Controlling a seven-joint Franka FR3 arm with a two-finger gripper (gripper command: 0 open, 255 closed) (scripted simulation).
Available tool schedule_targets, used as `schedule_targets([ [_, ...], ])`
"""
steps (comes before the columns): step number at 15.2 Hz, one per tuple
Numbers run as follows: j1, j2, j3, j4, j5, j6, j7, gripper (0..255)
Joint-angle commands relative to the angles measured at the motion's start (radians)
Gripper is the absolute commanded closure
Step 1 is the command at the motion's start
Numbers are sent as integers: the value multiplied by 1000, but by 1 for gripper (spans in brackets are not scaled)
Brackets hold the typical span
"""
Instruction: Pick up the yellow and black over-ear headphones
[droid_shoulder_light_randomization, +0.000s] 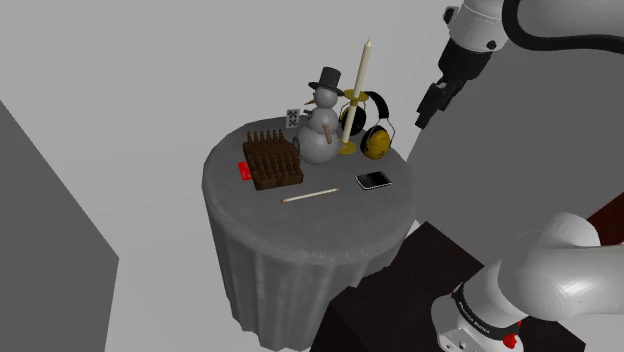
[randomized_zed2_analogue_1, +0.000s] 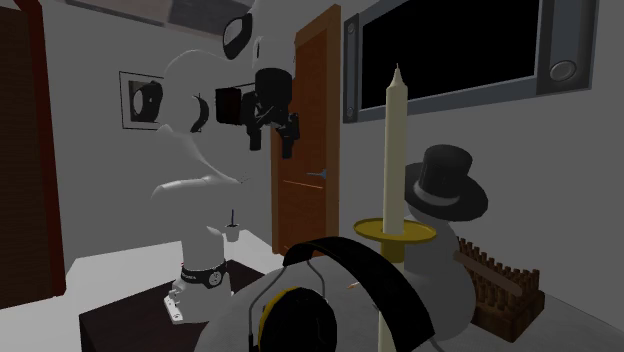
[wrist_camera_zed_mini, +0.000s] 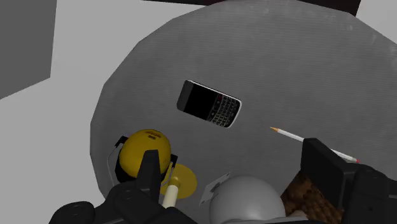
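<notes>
Shoulder view: yellow and black headphones (droid_shoulder_light_randomization: 372, 135) at the upper right of the draped round table (droid_shoulder_light_randomization: 340, 215), beside the candle (droid_shoulder_light_randomization: 363, 80), gripper (droid_shoulder_light_randomization: 432, 105) above right, well apart; second exterior view: headphones (randomized_zed2_analogue_1: 300, 310) bottom centre, gripper (randomized_zed2_analogue_1: 272, 138) upper centre; wrist view: fingers (wrist_camera_zed_mini: 151, 167) spread, clasping nothing, headphones (wrist_camera_zed_mini: 145, 149) beside one.

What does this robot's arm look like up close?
The arm is white, built of rounded segments with dark joints. A black band with small white lettering rings its lower end. Its two-fingered jaws are all black.
</notes>
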Motion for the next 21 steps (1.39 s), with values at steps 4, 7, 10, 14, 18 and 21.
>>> schedule_targets([
  [4,-25,53,-34,-20,-1,125,21,0],
  [7,-47,116,-67,-29,0,248,39,0],
  [10,-67,187,-102,-27,7,367,55,0],
  [14,-87,292,-148,-6,26,519,69,0],
  [18,-98,405,-197,32,63,658,72,0],
  [21,-100,460,-221,44,87,730,68,0],
])
